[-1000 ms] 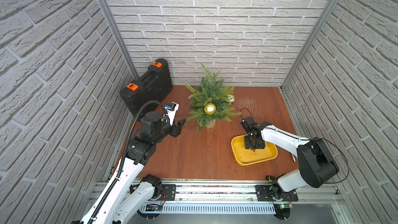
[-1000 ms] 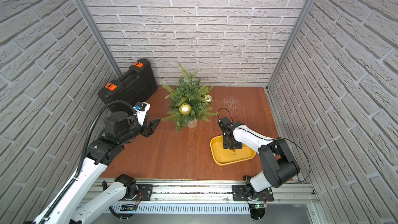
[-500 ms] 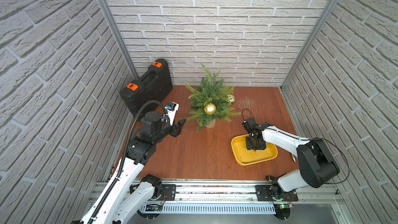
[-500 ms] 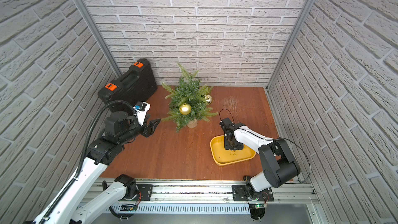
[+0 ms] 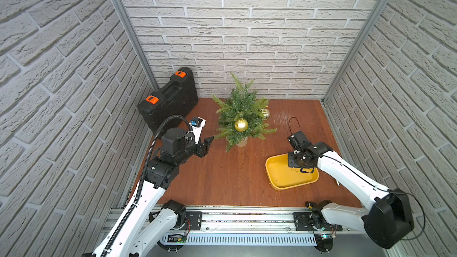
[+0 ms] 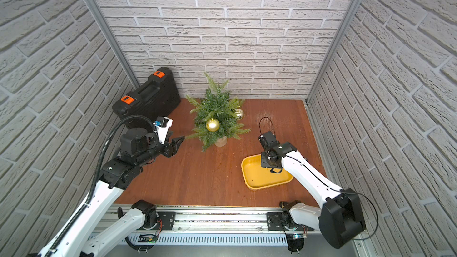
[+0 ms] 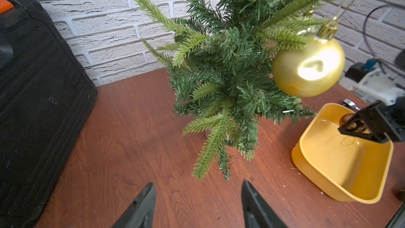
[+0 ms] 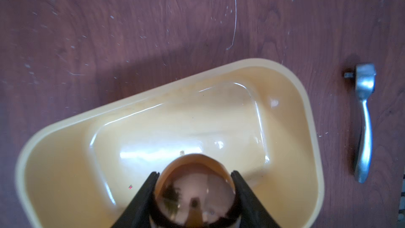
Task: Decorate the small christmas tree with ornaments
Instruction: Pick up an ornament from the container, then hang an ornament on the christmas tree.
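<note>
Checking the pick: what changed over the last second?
The right gripper closed its jaws onto the bronze bauble in the yellow tray. The left gripper stayed open near the small christmas tree; both gold baubles still hang there.

On your reddish-brown wooden table you have a black tool case with two orange latches, standing on edge in the far left corner against the white brick wall. A yellow tray with rounded corners sits on the right side of the table, nearer the front metal rail, well apart from the case. Near the tray, in the right wrist view, a small silvery metal lever lies flat on the wood, not touching it, and fine pale scratches mark the boards around it.
</note>
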